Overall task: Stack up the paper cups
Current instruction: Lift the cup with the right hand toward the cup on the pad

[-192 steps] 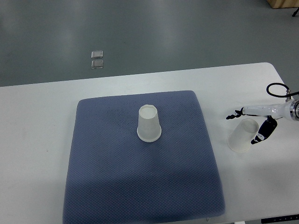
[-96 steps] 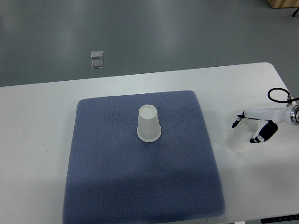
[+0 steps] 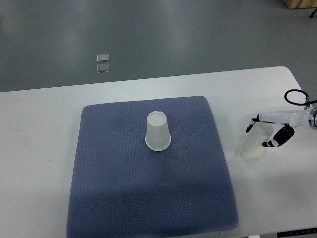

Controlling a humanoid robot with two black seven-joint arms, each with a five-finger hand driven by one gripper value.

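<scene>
1. Left side of the bench (image 3: 39, 124): bare white top, no left arm in view. Only one hand shows anywhere, so the work falls to the right.
2. Centre: a blue mat (image 3: 114, 178) lies flat on the bench. On it, a little above the middle, one paper cup (image 3: 158, 131) stands upside down, rim on the mat, base up. Nothing is touching it.
3. Right of the mat, on the bare bench: a second paper cup (image 3: 255, 141), upside down, its mouth facing down to the bench and its base up. Its long axis runs roughly from lower left to upper right in the picture.
4. Far right: the right hand (image 3: 270, 131) comes in from the picture's right edge. Its fingers curl around the base end of the second cup, one dark fingertip on the upper side and others on the lower side, so it looks to be holding the cup.
5. Key relation: the standing cup lies well to the left of the hand, about level with it. My judgement: the held cup's mouth already points down, so the carry goes left, then mouth down over the upturned base.
</scene>
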